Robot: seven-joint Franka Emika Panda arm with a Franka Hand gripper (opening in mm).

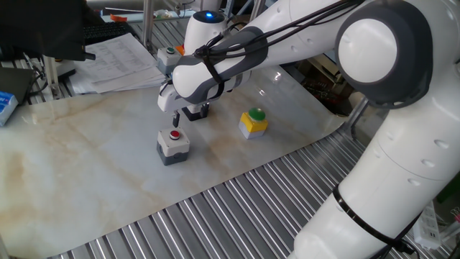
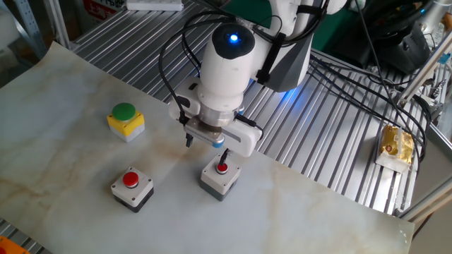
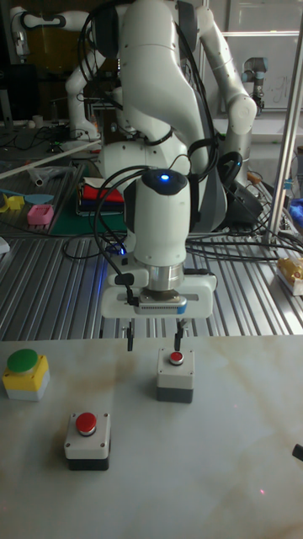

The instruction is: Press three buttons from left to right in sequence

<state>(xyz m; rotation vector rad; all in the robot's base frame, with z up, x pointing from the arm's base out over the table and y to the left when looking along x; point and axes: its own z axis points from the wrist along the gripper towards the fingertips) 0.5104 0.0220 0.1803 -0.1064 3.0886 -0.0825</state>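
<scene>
Three buttons sit on the marble sheet. The yellow box with a green dome [image 3: 25,373] [image 2: 126,120] [image 1: 253,122] stands apart from the arm. One grey box with a red button [image 3: 87,438] [image 2: 132,188] is at the front in the tall view and mostly hidden behind the hand in one fixed view. The other grey box [image 3: 176,375] [image 2: 220,178] [image 1: 172,144] lies under my gripper [image 3: 153,338] [image 2: 206,149]. The gripper is open and holds nothing. One fingertip [image 3: 178,340] hangs just above that box's red button; I cannot tell whether it touches.
Ribbed metal table [image 1: 237,208] surrounds the marble sheet [image 2: 63,92]. Papers [image 1: 115,61] and a grey box with a small green button [image 1: 169,54] lie at the far edge. Cables [image 2: 353,77] and a yellow packet [image 2: 395,144] are beside the arm.
</scene>
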